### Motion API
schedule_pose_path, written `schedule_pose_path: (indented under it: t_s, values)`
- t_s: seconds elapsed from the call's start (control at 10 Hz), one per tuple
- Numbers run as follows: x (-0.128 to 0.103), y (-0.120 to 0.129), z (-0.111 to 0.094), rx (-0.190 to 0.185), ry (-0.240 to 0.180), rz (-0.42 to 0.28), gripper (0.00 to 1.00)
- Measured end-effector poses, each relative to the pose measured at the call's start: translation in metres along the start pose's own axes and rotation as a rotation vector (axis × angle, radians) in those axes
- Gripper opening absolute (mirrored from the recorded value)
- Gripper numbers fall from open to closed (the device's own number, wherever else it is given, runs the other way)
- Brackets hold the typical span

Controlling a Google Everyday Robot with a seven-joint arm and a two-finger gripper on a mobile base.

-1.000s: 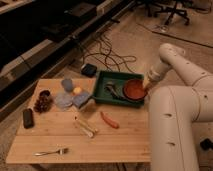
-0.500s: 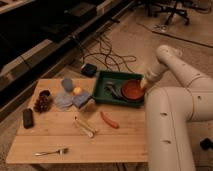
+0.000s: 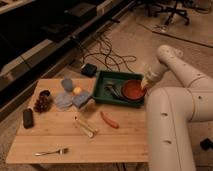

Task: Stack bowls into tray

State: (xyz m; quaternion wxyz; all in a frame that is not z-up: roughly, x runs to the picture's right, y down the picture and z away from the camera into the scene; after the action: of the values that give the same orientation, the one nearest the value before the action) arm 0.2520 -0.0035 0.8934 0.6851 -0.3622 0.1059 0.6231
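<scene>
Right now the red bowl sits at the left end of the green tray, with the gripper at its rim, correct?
Not quite: in the camera view the red bowl sits at the right end of the green tray. The gripper is at its rim, as you said.

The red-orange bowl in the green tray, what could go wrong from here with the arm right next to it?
The round red-orange bowl sits at the right end of the dark green rectangular plastic tray, with the tool at its right rim. A pull-away that catches that rim might tip or drag the bowl.

Metal utensils lie in the tray just left of the bowl; a shove that way could ride the bowl up onto them, leaving it tilted.

The tray sits near the wooden table's far edge, so a nudge could push it off.
</scene>
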Motion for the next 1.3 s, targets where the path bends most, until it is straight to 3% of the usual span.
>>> schedule_pose_path:
  t_s: [0.3,1.3]
  values:
    - [-0.0003,0.0005,0.0003,0.000,0.000,-0.002,0.78]
    - [0.0005,-0.0006,-0.0004,0.000,0.000,0.000,0.80]
